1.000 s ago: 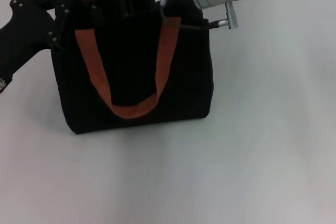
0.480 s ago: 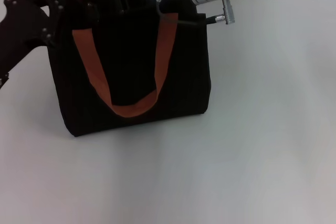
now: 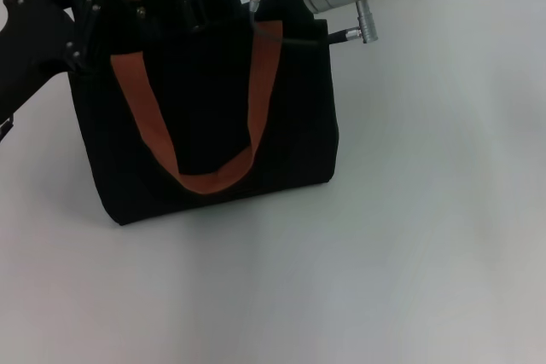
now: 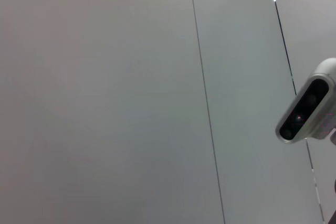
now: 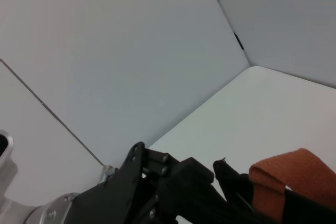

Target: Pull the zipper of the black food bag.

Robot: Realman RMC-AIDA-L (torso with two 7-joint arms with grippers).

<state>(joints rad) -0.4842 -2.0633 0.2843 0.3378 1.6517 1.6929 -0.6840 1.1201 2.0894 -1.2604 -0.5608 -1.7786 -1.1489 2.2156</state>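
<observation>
The black food bag [image 3: 213, 117] stands upright on the white table, with an orange-brown handle [image 3: 145, 117] hanging down its front. My left gripper [image 3: 109, 8] comes in from the left and is shut on the bag's top left corner. It also shows in the right wrist view [image 5: 220, 174], next to the other orange handle [image 5: 283, 179]. My right gripper [image 3: 205, 8] reaches from the right over the bag's top edge, black against the black fabric. The zipper is hidden among the dark shapes at the top edge.
The white table [image 3: 426, 210] extends in front of and to the right of the bag. A black cable [image 3: 294, 38] loops from my right wrist across the bag's top right corner. The left wrist view shows only a grey wall and a camera housing [image 4: 307, 111].
The bag and both arms have shifted a little to the left together. The bag stays upright.
</observation>
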